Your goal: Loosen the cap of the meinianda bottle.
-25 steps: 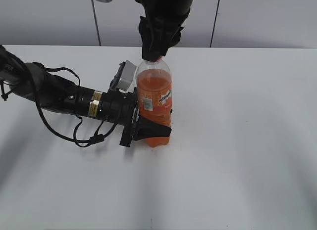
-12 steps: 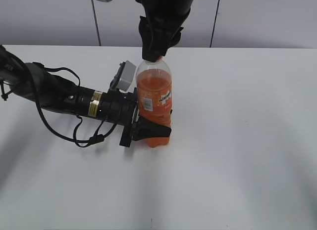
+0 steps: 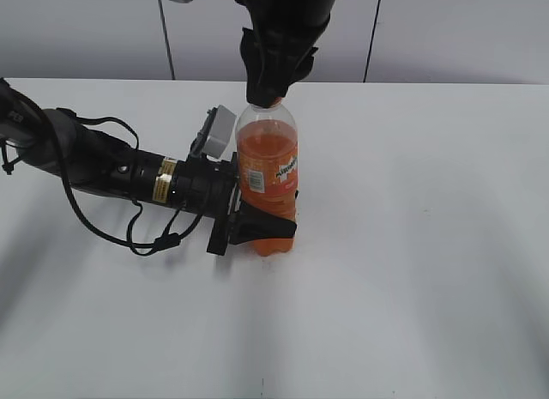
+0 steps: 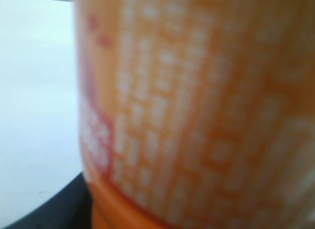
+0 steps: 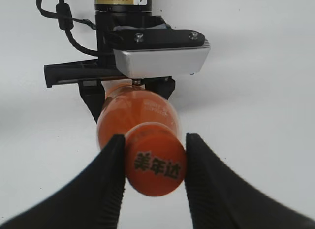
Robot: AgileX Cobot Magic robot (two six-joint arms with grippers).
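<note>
Tools grip both ends: right tool point(image 5: 153, 177) on cap point(image 5: 156, 166), left tool point(image 3: 257, 227) on meinianda bottle point(image 3: 268, 172).

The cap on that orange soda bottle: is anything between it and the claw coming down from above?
Nothing visible. The right gripper has a finger on either side of the cap, while the left gripper clamps the bottle low down.

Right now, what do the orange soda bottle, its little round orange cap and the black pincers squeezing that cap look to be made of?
Slim clear soda bottle: glossy see-through plastic; the drink shows through.
Small orange cap: smooth opaque plastic, printed top.
Right gripper fingers: matte black, ribbed pads, probably rubber or plastic.
</note>
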